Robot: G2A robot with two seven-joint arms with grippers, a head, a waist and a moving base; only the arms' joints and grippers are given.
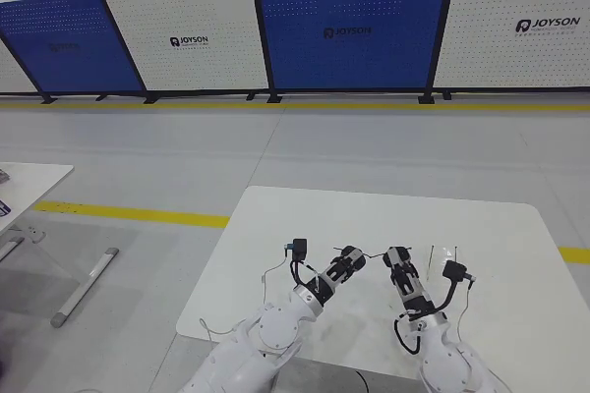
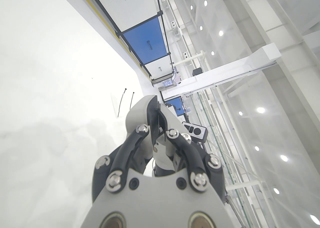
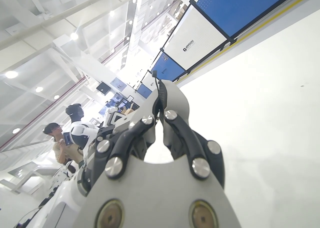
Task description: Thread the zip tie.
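Both arms meet low over the near middle of the white table (image 1: 374, 211). My left gripper (image 1: 350, 258) (image 2: 155, 105) is shut, with a thin black strip pinched between its pads. My right gripper (image 1: 394, 257) (image 3: 161, 88) is shut on the black zip tie (image 3: 155, 75), whose square head pokes out past the fingertips. From above, the zip tie (image 1: 375, 257) shows as a short dark line bridging the small gap between the two grippers. How the tie runs between the pads is hidden.
Two spare zip ties (image 1: 432, 257) (image 2: 121, 101) lie on the table just right of my right gripper. The table's near edge runs under both arms. A second table (image 1: 20, 182) with small items stands at far left, and a grey bar (image 1: 84, 287) lies on the floor.
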